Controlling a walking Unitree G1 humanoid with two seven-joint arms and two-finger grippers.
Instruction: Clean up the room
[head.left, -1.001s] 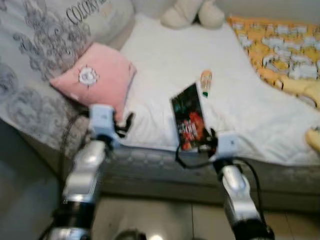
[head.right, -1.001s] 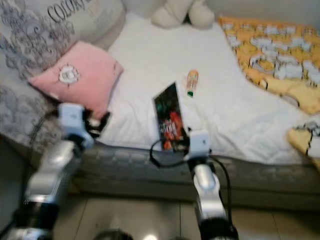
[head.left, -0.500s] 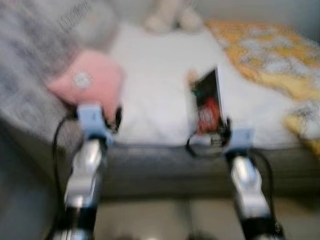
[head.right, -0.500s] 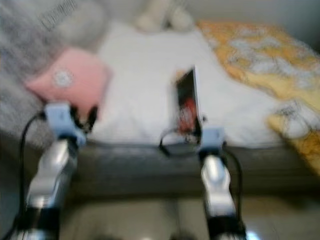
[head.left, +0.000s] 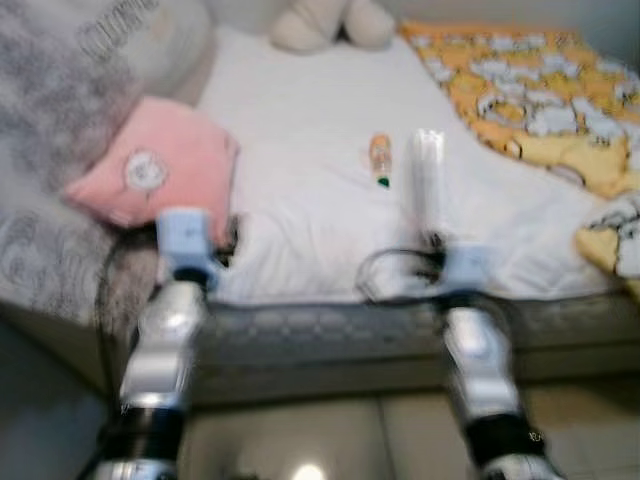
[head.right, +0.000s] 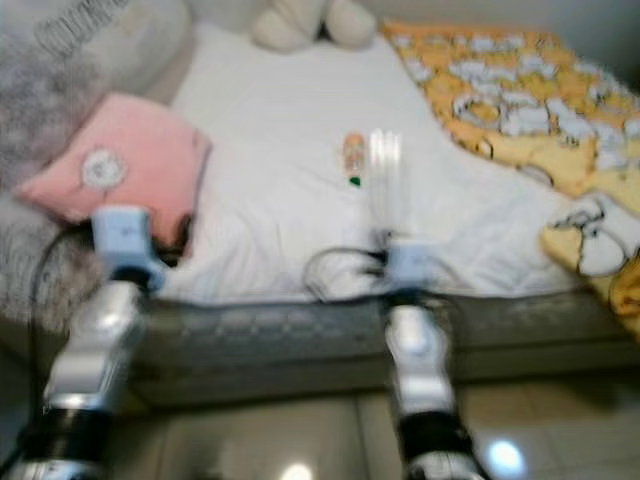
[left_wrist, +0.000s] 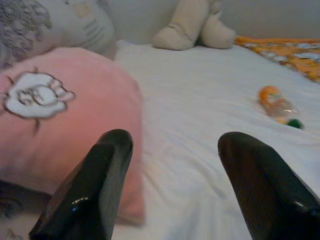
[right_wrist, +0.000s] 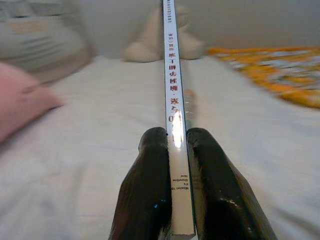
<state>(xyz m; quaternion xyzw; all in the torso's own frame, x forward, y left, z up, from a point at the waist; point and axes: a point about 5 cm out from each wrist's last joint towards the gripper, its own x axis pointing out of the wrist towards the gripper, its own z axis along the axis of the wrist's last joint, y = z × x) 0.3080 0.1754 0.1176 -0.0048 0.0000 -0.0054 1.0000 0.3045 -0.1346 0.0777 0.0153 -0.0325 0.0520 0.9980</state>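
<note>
Right gripper (right_wrist: 175, 145) clamps your book (right_wrist: 170, 75) edge-on; its spine lettering is legible from the wrist, blurred from the head. Left gripper (left_wrist: 175, 150) gapes beside the pink pillow (left_wrist: 55, 125).

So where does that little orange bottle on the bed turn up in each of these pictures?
Left eye view: small orange bottle mid-sheet, just left of the held book.
Right eye view: same spot.
Left wrist view: right of the pink cushion.
Right wrist view: cannot tell; the book hides it.
Shared landmark: cream plush toy.

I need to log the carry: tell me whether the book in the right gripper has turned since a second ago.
Yes. The book in the right gripper showed its dark cover beside the small bottle; it now stands edge-on, spine toward the camera.
</note>
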